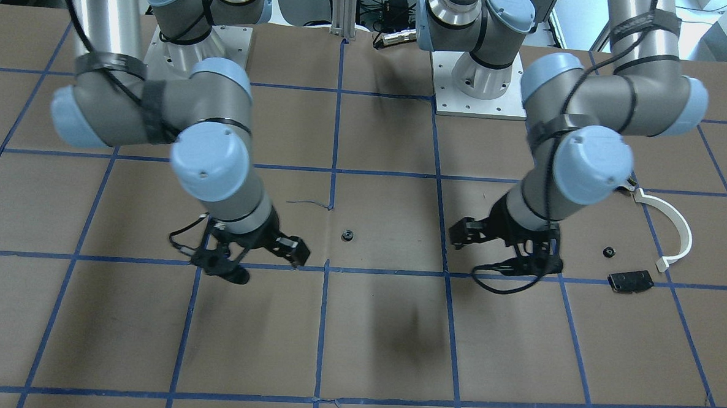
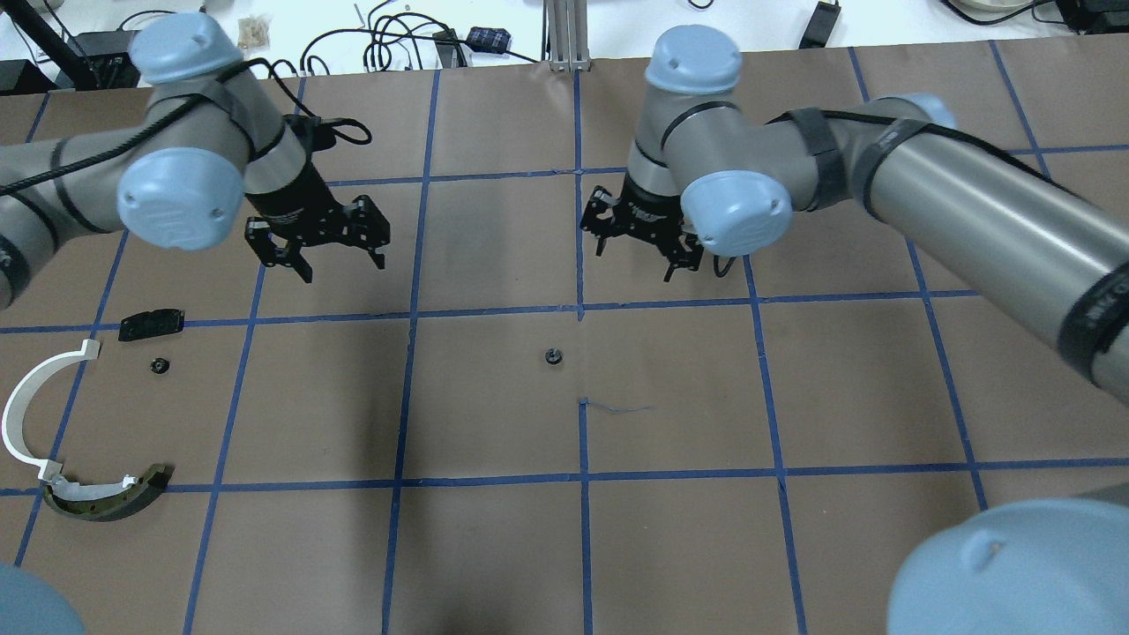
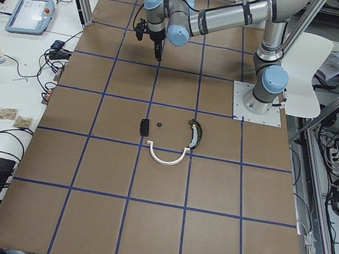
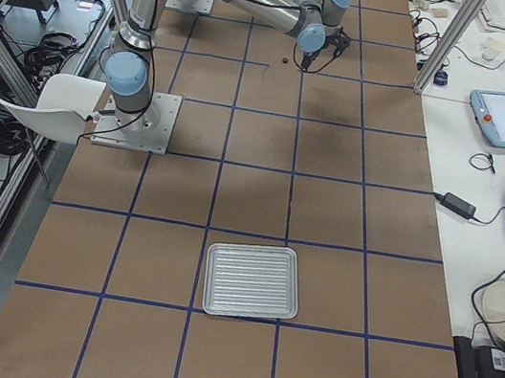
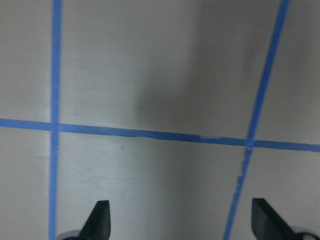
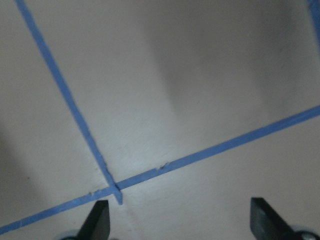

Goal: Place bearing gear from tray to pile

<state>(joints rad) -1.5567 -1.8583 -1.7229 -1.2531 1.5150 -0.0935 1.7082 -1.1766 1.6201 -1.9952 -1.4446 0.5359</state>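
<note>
A small dark bearing gear (image 2: 553,356) lies on the brown table near the middle, also seen from the front (image 1: 348,234). The pile sits at my left: a white arc strip (image 2: 31,406), an olive-edged curved piece (image 2: 106,498), a flat black plate (image 2: 152,324) and a second small gear (image 2: 159,364). My left gripper (image 2: 342,265) is open and empty above the table, right of the black plate. My right gripper (image 2: 635,262) is open and empty, beyond the middle gear. The silver tray (image 4: 252,280) shows only in the exterior right view and looks empty.
Blue tape lines divide the table into squares. Both wrist views show only bare table, tape and open fingertips (image 5: 100,220) (image 6: 97,220). Cables and boxes lie past the table's far edge (image 2: 397,40). The tray stands far to my right, well away from both grippers.
</note>
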